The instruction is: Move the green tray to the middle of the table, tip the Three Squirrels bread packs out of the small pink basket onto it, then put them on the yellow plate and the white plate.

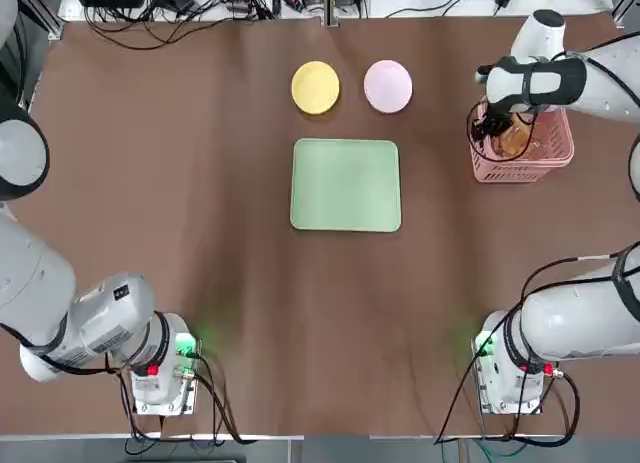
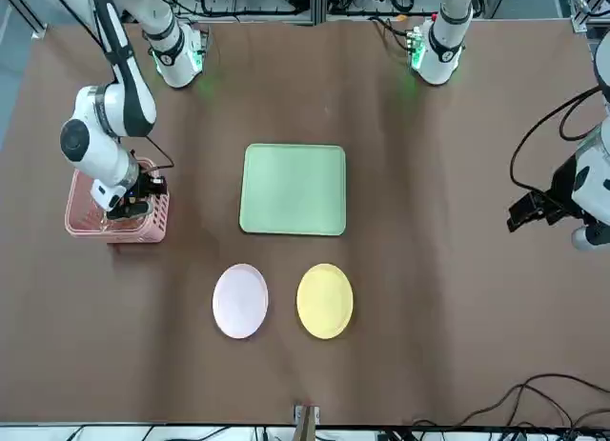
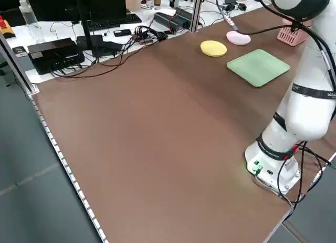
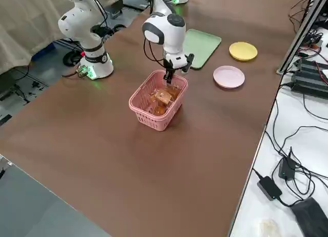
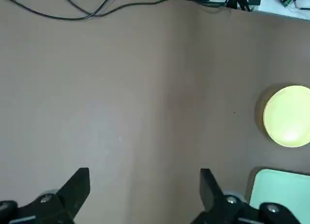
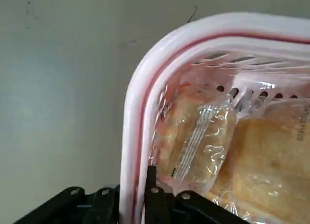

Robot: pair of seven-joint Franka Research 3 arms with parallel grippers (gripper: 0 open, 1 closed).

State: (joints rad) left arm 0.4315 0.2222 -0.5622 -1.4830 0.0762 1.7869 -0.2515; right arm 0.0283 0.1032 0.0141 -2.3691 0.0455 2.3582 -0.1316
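Observation:
The green tray (image 1: 345, 183) (image 2: 293, 189) lies flat at the table's middle. Just beyond it sit the yellow plate (image 1: 315, 87) (image 5: 288, 116) and the white plate (image 1: 388, 86) (image 4: 229, 76), side by side and bare. The small pink basket (image 1: 545, 158) (image 4: 148, 116) stands on the cloth at the right, with several bread packs (image 4: 161, 99) (image 6: 261, 146) inside. My right gripper (image 1: 487, 123) (image 6: 131, 202) is shut on the basket's rim on the side nearest the tray. My left gripper (image 5: 145, 185) (image 2: 529, 212) hangs open over bare cloth to the left of the tray.
The brown table (image 1: 200, 283) stretches wide around the tray. Cables and electronics (image 1: 170, 3) lie along the far edge. The arm bases (image 1: 160, 378) (image 1: 510, 373) stand at the near corners.

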